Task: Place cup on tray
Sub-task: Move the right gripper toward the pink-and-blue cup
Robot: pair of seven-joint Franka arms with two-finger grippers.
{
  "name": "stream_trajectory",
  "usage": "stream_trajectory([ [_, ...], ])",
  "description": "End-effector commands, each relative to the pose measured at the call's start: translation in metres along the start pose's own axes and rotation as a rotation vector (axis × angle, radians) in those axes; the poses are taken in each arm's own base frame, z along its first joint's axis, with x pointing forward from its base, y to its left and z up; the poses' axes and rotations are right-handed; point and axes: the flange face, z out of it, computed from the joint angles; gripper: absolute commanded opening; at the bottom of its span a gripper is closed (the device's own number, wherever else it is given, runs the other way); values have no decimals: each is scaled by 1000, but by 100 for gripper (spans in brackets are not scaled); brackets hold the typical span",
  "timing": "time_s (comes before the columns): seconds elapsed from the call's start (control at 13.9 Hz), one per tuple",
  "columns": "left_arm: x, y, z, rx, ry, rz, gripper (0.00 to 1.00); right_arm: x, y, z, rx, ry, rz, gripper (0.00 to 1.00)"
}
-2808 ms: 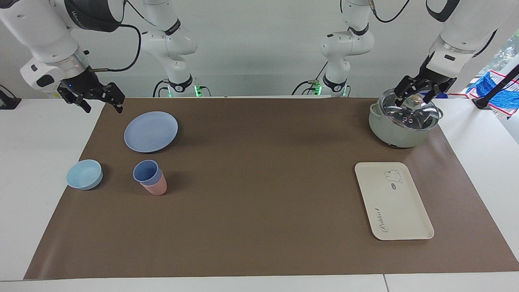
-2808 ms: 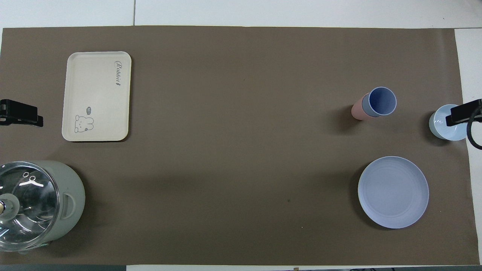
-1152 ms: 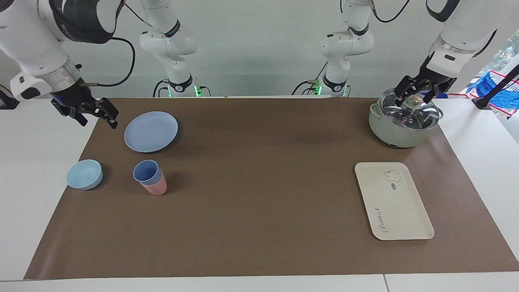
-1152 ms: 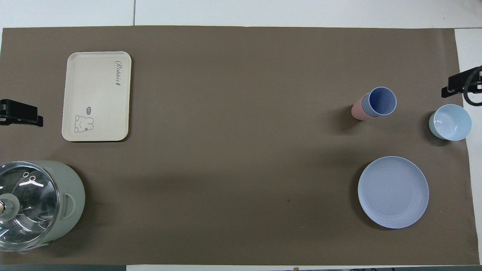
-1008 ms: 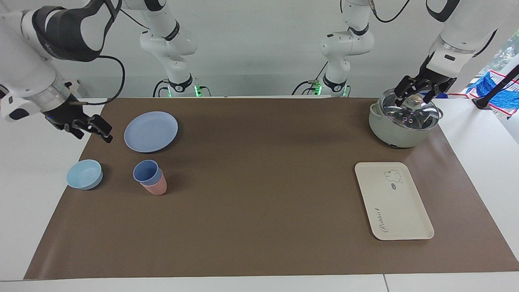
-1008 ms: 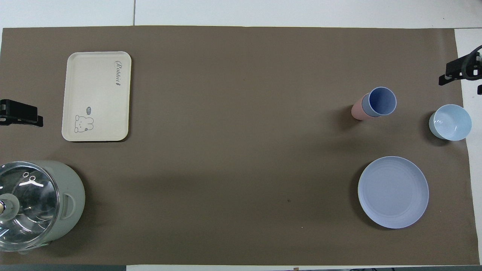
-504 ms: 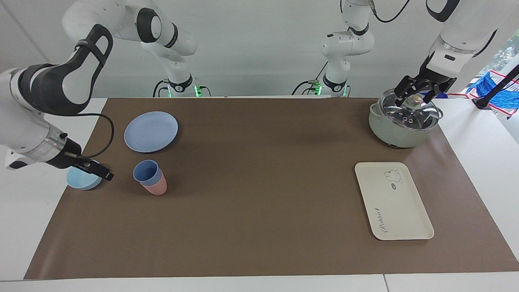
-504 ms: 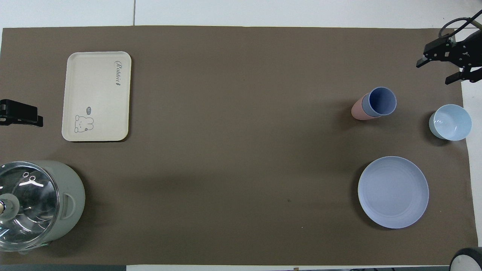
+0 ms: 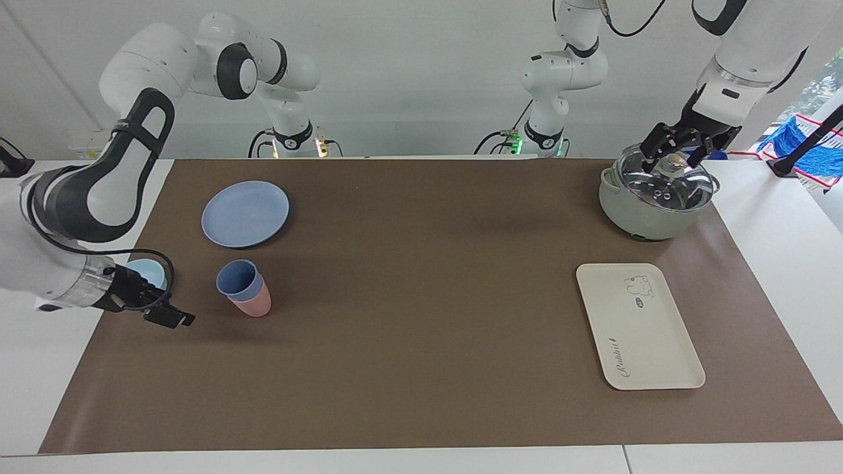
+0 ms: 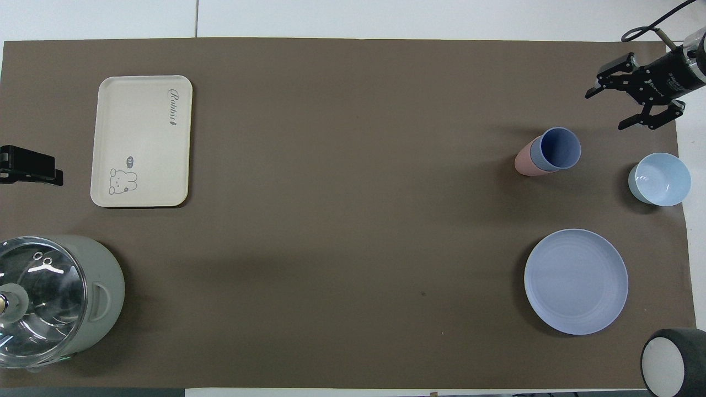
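Note:
The periwinkle-blue cup (image 9: 237,278) (image 10: 560,148) stands nested in a pink cup (image 9: 255,305) on the brown mat, toward the right arm's end. My right gripper (image 9: 172,317) (image 10: 605,110) is open and empty, low over the mat beside the cups and apart from them. At the left arm's end lies the cream tray (image 9: 639,326) (image 10: 142,140), with nothing on it. My left gripper (image 9: 678,153) (image 10: 38,168) waits open high above the table beside the tray.
A light-blue bowl (image 9: 150,268) (image 10: 659,179) sits beside the cups, partly covered by the right wrist in the facing view. A round blue plate (image 9: 245,214) (image 10: 576,281) lies nearer to the robots. A grey-green pot (image 9: 649,210) (image 10: 102,292) with a glass lid stands near the tray.
The right arm has swung down from high near the bowl to above the mat beside the cups, and its gripper has stayed open. Nothing else has moved.

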Motion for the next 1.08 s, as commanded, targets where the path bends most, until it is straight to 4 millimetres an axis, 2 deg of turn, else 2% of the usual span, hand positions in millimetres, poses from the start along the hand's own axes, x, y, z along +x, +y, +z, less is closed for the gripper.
stream_trajectory([
  [0.0,-7,-1,-3,-7,-9,-14,100,13,0,26,44,-60,78,100],
  [0.22,-7,-1,-4,-8,-8,-14,100,27,3,67,77,-141,133,100],
  [0.43,-6,-1,-3,-8,-8,-14,100,28,7,88,118,-232,237,100],
  [0.72,-6,-1,-3,-8,-8,-14,100,17,9,102,120,-347,322,100],
  [0.86,-6,-1,-3,-8,-8,-14,100,13,16,116,109,-383,341,100],
  [1.01,-7,-1,-4,-8,-8,-14,100,11,17,117,108,-388,346,100],
])
